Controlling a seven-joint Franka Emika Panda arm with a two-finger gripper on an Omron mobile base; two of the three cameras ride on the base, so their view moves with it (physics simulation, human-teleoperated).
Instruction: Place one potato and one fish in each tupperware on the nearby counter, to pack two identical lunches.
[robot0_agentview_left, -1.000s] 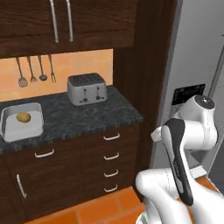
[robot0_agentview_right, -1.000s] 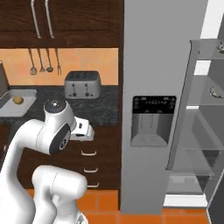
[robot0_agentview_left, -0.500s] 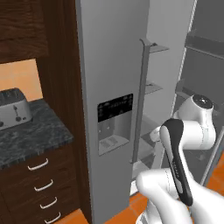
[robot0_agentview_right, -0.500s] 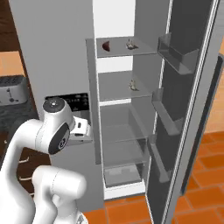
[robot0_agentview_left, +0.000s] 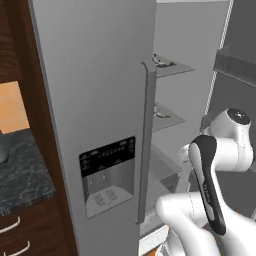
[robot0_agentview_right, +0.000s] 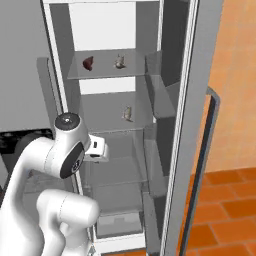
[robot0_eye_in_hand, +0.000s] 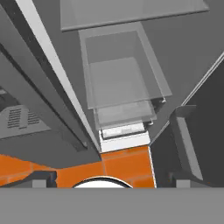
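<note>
Right base view, open fridge (robot0_agentview_right: 172, 150), fish (robot0_agentview_right: 127, 113) shelved

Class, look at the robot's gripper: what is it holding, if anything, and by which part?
Nothing is held: in the hand view the gripper has only fridge interior and orange floor ahead.

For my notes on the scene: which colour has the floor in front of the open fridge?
Orange tiles with thin lighter joints, best seen in the right base view.
</note>
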